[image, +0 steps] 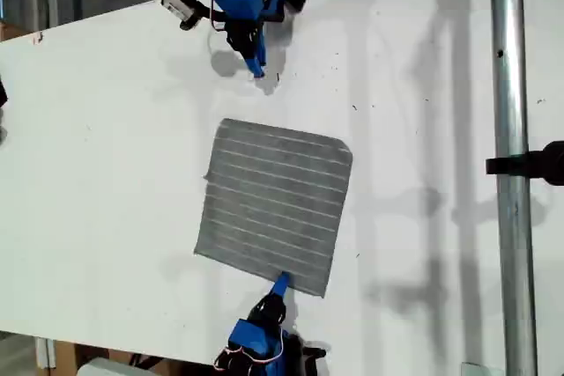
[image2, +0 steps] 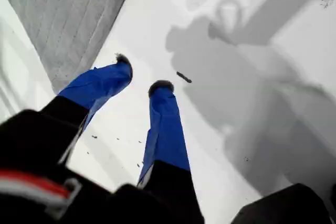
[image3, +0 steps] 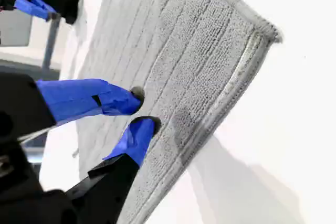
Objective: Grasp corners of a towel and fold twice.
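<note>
1. My first gripper [image2: 140, 75] hangs over bare white table [image: 106, 129] near the top of the exterior view, its blue fingers a small way apart with nothing between them; the towel's edge lies close by but apart from it.
2. My second gripper [image3: 140, 107], at the bottom of the exterior view, sits over the towel [image: 275, 204] near its edge, tips a narrow gap apart above the cloth. I cannot tell whether they touch it; no cloth is pinched.
3. The towel lies flat and unfolded mid-table, between the two arms, roughly square and turned slightly askew to the table edges. Its stripes run across the exterior view, dipping toward that view's right.
4. It is grey, soft-looking, with thin pale evenly spaced stripes, a stitched hem and rounded corners [image3: 273, 32].
5. No writing or label is readable.
</note>
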You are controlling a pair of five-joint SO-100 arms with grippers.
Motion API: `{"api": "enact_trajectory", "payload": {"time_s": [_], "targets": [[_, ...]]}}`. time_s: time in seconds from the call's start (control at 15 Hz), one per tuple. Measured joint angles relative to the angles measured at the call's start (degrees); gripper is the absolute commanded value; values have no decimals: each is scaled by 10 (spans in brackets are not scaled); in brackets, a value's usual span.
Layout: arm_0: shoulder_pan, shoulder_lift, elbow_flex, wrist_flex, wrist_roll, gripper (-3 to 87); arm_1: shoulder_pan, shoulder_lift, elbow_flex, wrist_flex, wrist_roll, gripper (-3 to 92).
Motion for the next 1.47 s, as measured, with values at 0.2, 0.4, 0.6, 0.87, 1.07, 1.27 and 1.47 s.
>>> {"api": "enact_trajectory", "payload": {"time_s": [0.2,0.4,0.6,0.87,1.07,1.27,1.47], "targets": [[-95,0,0,0,-173,-16,-20,4,0,-1,5,-1],[-104,0,2,0,-240,-17,-33,4,0,-1,5,-1],[-104,0,2,0,-242,-18,-75,-57,-34,-38,5,-2],[-105,0,2,0,-242,-19,-182,-520,-385,-73,-57,-2],[-105,0,2,0,-242,-21,-241,-887,-737,-6,-135,-2],[-105,0,2,0,-243,-23,-288,-1058,-942,-4,-155,-2],[-105,0,2,0,-243,-23,-323,-1075,-959,-77,-156,198]]}}
